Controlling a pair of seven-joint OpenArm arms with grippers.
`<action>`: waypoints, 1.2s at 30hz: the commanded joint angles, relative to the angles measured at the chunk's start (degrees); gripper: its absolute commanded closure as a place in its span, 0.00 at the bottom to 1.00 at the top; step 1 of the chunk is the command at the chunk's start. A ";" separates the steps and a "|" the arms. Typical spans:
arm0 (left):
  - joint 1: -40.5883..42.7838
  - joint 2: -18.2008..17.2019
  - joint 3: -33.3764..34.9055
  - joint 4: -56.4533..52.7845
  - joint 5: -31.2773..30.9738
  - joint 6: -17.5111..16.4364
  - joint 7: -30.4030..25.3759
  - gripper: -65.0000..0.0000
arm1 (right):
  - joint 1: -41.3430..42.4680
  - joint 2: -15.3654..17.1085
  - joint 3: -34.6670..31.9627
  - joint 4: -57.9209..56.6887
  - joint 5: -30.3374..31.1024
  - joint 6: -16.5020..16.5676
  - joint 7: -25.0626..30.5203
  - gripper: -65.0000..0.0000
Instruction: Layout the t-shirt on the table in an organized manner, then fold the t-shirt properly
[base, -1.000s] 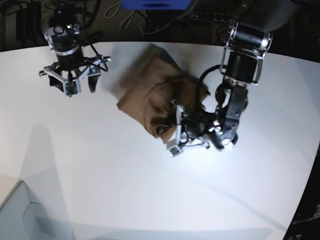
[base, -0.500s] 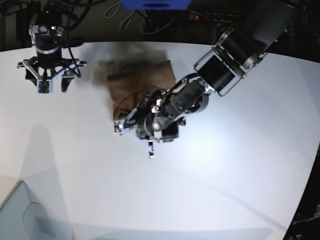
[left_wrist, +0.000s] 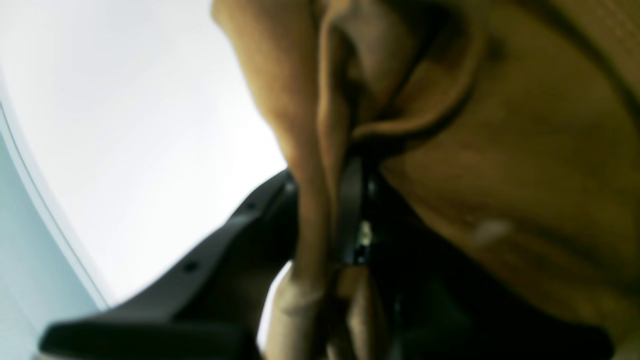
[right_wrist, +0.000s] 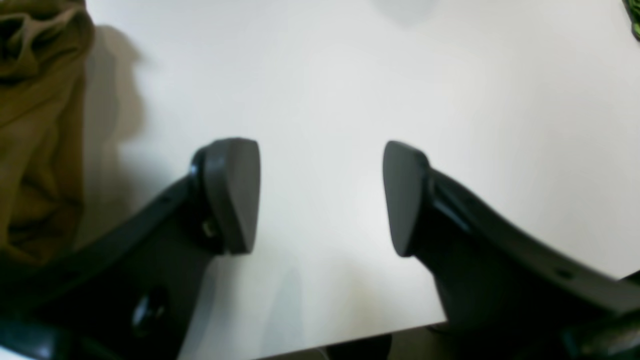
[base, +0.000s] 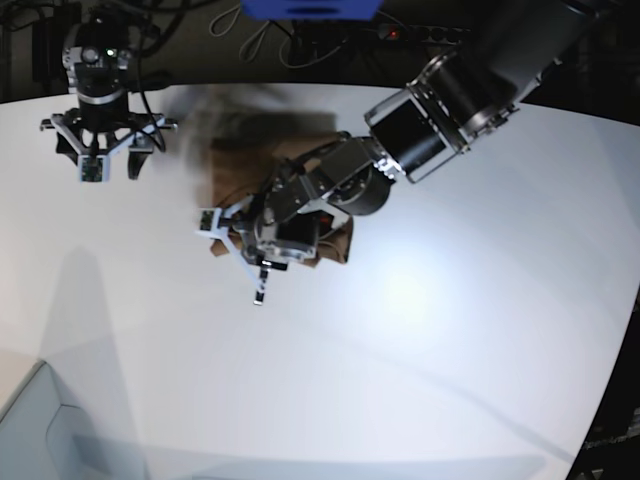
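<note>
The brown t-shirt (base: 275, 160) lies bunched at the back middle of the white table (base: 400, 350), blurred by motion. My left gripper (base: 238, 248) reaches across it and is shut on a fold of the t-shirt (left_wrist: 320, 210), which hangs pinched between the dark fingers (left_wrist: 235, 235). The rest of the cloth fills the left wrist view's right side. My right gripper (base: 97, 162) hovers at the back left, open and empty. In the right wrist view the right gripper (right_wrist: 320, 200) stands over bare table (right_wrist: 350, 75), with the t-shirt (right_wrist: 35, 125) apart at its left.
The table's curved back edge (base: 400, 90) runs behind both arms, with dark cables and a blue object (base: 310, 8) beyond it. A pale grey-blue surface (base: 30, 430) sits below the table's front left edge. The left arm's thick forearm (base: 440, 110) crosses the back right.
My left arm has swung left across the table, dragging the pinched t-shirt with it. My right gripper has shifted left and back, still open.
</note>
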 joint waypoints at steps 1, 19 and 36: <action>-1.02 0.56 -0.17 0.63 1.05 -0.32 -0.02 0.95 | -0.10 0.11 0.10 0.90 0.48 0.01 1.25 0.40; -1.99 0.03 -0.08 11.09 2.37 -0.32 4.55 0.38 | -0.37 0.04 -0.16 0.99 0.48 0.01 0.99 0.40; 1.79 -3.75 -31.20 34.65 6.06 -0.32 6.75 0.38 | -3.45 0.04 -6.58 1.43 5.40 0.01 1.43 0.46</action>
